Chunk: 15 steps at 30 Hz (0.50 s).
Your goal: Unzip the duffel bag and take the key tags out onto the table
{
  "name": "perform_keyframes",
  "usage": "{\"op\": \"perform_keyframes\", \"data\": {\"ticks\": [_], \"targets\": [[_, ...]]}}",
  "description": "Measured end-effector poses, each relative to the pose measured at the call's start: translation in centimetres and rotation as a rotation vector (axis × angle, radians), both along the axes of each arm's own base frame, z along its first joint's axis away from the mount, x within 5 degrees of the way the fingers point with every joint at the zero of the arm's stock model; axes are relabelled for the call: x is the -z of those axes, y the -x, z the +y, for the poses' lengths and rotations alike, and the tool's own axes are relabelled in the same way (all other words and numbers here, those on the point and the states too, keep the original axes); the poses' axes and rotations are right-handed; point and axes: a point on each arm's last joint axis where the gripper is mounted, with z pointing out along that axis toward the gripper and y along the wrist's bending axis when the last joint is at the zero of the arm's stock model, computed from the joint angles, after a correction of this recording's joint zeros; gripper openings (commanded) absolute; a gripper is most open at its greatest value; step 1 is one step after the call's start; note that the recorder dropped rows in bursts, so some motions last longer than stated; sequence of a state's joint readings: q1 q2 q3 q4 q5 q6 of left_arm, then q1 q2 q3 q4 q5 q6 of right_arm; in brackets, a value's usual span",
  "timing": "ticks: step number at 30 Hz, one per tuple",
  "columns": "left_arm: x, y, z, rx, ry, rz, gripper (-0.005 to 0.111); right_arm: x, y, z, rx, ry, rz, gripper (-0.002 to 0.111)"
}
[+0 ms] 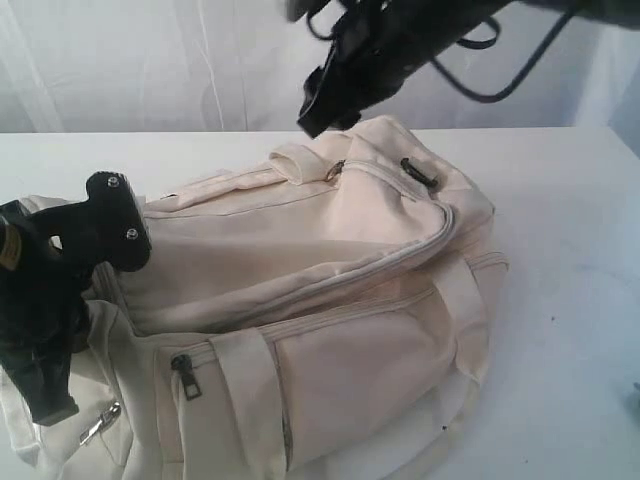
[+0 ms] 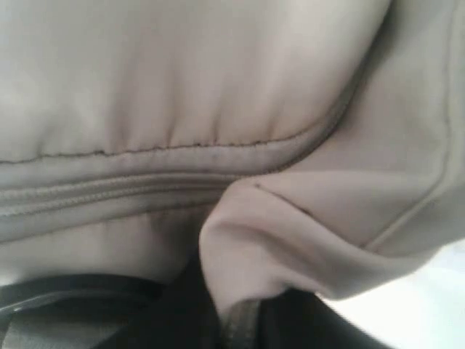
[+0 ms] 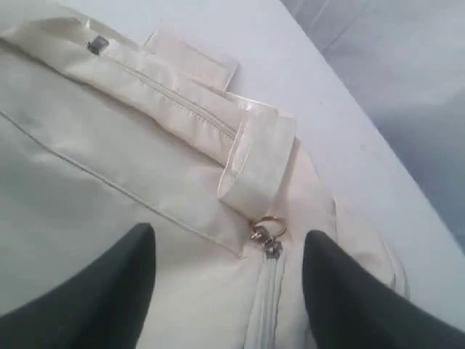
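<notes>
Plainly soft and light, the duffel bag [image 1: 330,300] slumps mid-worktop [image 1: 570,250] with its visible zippers closed and the key tags out of sight. I judge the cloth will buckle under any tug, so the small metal zipper pull [image 3: 267,236] on top is the place to take hold. The right claw [image 3: 229,234] hangs over that pull, fingers well apart and empty, while the left claw [image 1: 70,300] grips a fold of cloth at the bag's end.
</notes>
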<state>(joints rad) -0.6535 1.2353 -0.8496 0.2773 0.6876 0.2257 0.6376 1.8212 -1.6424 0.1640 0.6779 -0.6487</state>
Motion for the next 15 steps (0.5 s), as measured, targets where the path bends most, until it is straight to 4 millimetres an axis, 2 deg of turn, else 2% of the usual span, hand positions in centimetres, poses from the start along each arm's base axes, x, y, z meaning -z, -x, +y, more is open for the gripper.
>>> {"op": "perform_keyframes", "data": {"ticks": [3, 6, 9, 13, 15], "targets": [[0.0, 0.0, 0.0, -0.001, 0.002, 0.001, 0.000, 2.7, -0.4, 2.3, -0.058, 0.140, -0.111, 0.056], [0.0, 0.0, 0.0, -0.001, 0.003, 0.003, 0.002, 5.4, -1.3, 3.7, -0.054, 0.243, -0.190, 0.064], [0.0, 0.0, 0.0, -0.001, 0.003, 0.003, 0.013, 7.0, -2.3, 4.2, 0.002, 0.254, -0.234, 0.069], [0.0, 0.1, 0.0, -0.003, 0.006, 0.004, 0.033, 8.2, -3.0, 4.4, 0.033, 0.270, -0.255, 0.070], [0.0, 0.1, 0.0, -0.004, 0.007, 0.008, 0.039, 9.0, -3.2, 4.3, 0.034, 0.308, -0.256, 0.070]]}}
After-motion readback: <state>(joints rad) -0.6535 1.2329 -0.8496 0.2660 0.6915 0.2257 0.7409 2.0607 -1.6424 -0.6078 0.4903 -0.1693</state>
